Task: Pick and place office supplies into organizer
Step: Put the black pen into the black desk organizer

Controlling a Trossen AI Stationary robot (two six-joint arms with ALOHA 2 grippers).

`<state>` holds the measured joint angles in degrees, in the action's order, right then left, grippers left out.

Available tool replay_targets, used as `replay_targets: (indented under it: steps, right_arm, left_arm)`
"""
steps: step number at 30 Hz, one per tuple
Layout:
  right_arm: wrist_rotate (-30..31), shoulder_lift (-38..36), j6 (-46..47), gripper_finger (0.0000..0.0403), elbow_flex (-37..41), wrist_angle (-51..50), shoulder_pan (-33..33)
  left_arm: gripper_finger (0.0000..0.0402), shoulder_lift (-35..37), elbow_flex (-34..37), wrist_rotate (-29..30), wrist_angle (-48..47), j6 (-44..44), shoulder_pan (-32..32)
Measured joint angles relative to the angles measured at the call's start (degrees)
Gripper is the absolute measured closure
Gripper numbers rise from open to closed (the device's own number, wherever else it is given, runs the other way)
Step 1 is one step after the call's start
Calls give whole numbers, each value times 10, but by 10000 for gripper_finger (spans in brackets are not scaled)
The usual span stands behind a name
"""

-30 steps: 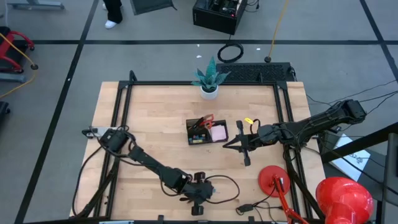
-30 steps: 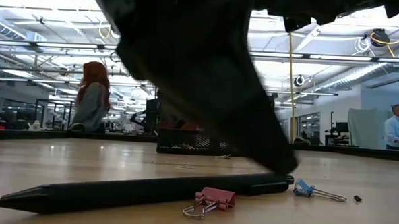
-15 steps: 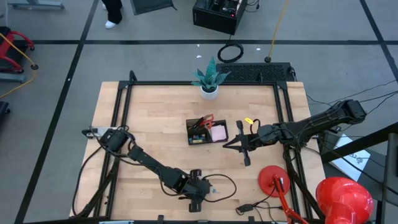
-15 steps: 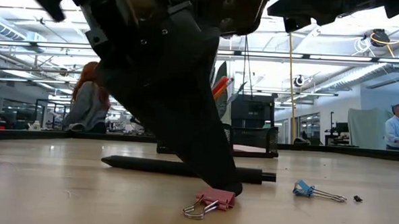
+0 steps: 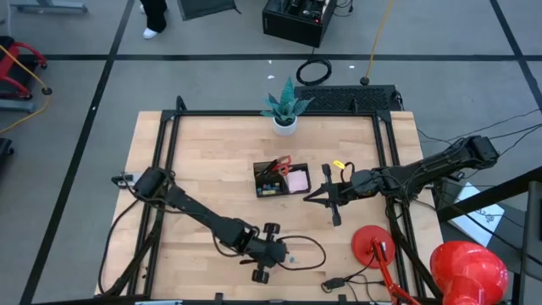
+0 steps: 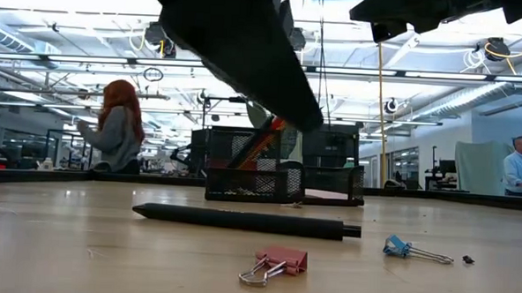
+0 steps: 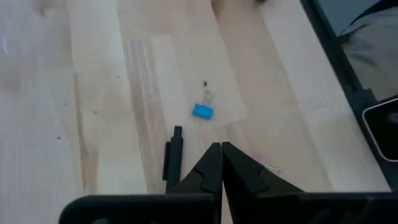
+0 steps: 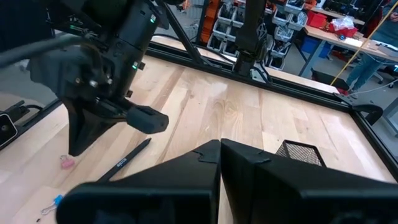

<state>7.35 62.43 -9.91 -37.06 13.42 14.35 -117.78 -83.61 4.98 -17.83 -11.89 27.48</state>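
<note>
A black pen (image 6: 245, 219) lies flat on the table near its near edge, with a pink binder clip (image 6: 274, 261) in front of it and a blue binder clip (image 6: 406, 250) to its right. My left gripper (image 7: 221, 151) is shut and empty, hovering above them (image 5: 262, 254); its wrist view shows the pen (image 7: 172, 158) and blue clip (image 7: 202, 111) beyond the fingertips. The black mesh organizer (image 5: 282, 180) stands mid-table with red scissors (image 5: 282, 162) and a pink pad (image 5: 297, 180) in it. My right gripper (image 8: 221, 146) waits shut, right of the organizer (image 5: 329, 197).
A white plant pot (image 5: 284, 124) stands near the far edge. A small yellow piece (image 5: 339, 164) lies right of the organizer. A red round-based object (image 5: 373, 242) sits at the near right. A black cable (image 5: 309, 252) loops beside my left gripper. People stand in the room behind.
The pen slid from close to the near edge farther toward the organizer. My left gripper came off the pen, touched down by the pink clip, then rose clear of the table. The clips stayed where they were.
</note>
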Motion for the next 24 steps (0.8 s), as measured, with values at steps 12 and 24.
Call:
replay_targets:
  steps: [12, 24]
  right_arm:
    - [0, 0, -2, 399, 0, 0, 0]
    - [0, 0, -2, 399, 0, -1, 0]
  left_arm:
    - [236, -7, -1, -2, -39, 48, -30]
    - [190, -27, -2, -34, -49, 52, -40]
